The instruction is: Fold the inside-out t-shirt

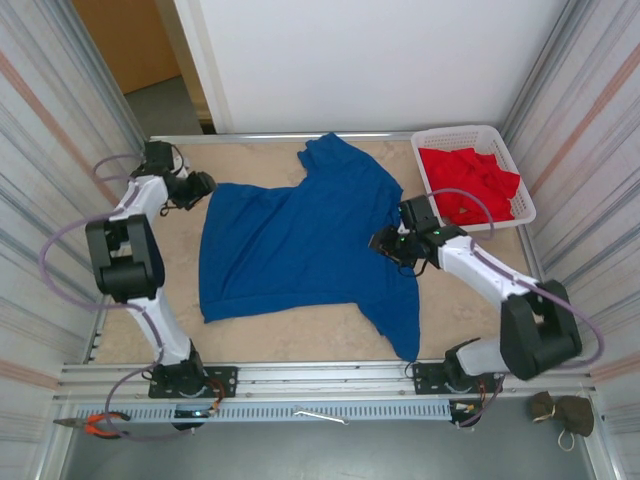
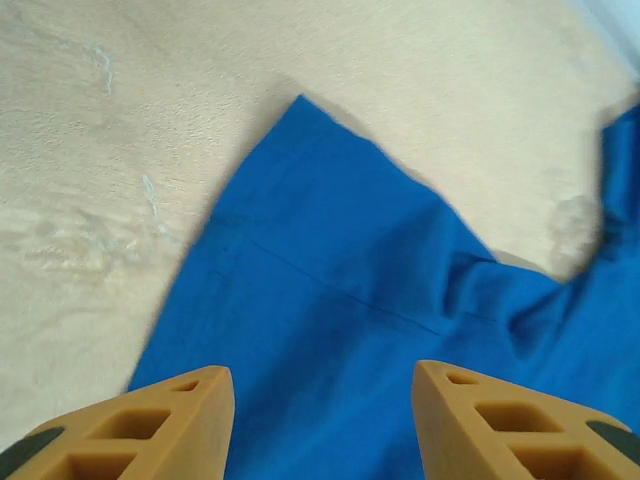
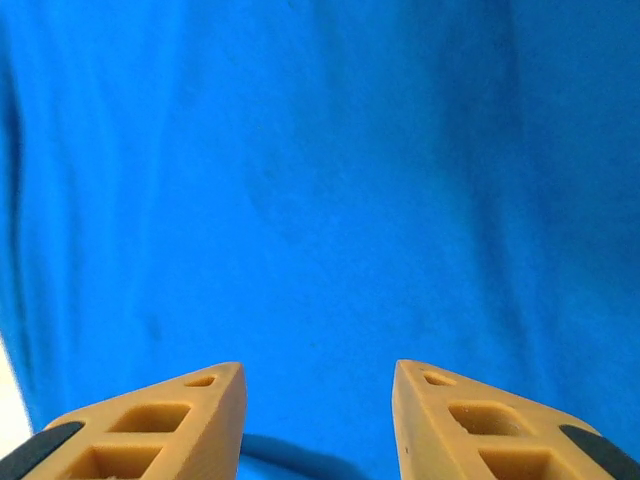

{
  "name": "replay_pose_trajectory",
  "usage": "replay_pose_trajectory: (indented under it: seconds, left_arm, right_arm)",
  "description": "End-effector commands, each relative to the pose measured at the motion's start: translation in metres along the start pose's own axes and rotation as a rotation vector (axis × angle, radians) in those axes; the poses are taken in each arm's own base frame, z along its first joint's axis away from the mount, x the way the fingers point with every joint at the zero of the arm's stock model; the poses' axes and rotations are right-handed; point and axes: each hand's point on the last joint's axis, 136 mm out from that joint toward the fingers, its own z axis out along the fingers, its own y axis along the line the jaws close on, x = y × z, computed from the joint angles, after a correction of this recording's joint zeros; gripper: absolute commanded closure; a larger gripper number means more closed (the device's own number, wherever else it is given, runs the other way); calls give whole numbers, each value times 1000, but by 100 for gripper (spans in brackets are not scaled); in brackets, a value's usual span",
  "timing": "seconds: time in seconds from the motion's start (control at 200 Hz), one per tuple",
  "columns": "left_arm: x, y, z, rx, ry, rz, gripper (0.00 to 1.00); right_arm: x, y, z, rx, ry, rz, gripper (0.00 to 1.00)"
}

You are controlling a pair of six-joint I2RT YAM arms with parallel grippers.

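Across middle of light wooden worktop [image 1: 270, 335]: royal-blue soft cotton t-shirt [image 1: 290, 250] spread out, one flap trailing toward near-right edge. Left gripper [image 1: 200, 186] just beside shirt's far-left corner, jaws apart, nothing pinched. Right gripper [image 1: 384, 243] over shirt's right side, jaws likewise apart, cloth beneath, none between. Risks: left pincer closing short of corner, missing cloth; right pincer catching several layers, dragging whole shirt; trailing flap slipping off near edge

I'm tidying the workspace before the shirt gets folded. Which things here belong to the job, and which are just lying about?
Job: blue t-shirt, left end effector, right end effector.
Lying about: red garment, white basket, pliers.
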Motion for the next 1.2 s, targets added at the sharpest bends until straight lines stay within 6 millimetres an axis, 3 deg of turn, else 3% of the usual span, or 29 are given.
replay_pose_trajectory:
  seconds: [0.0,0.105,0.125,0.215,0.451,0.661,0.822,0.947,1.192]
  left_arm:
    - [-1,5,12,-82,58,92,49]
    - [-5,5,24,-119,78,145,48]
    - [-1,11,34,-134,101,145,48]
    - [2,18,45,-160,130,150,48]
    - [3,34,58,-212,142,162,48]
    - [5,33,73,-202,163,162,49]
    - [5,25,83,-182,170,178,68]
    - [0,15,81,-156,154,185,100]
    - [-35,-14,37,-59,15,126,100]
  right_arm:
    - [4,0,15,-5,47,-44,59]
    - [9,-11,27,23,64,-22,60]
    - [9,-14,29,28,63,-17,60]
    - [14,-22,32,45,68,-4,60]
    - [18,-35,33,71,69,21,60]
    - [24,-48,35,100,76,64,60]
    - [28,-54,36,114,85,86,61]
    - [30,-61,37,128,90,112,61]
    - [34,-73,37,146,98,159,64]
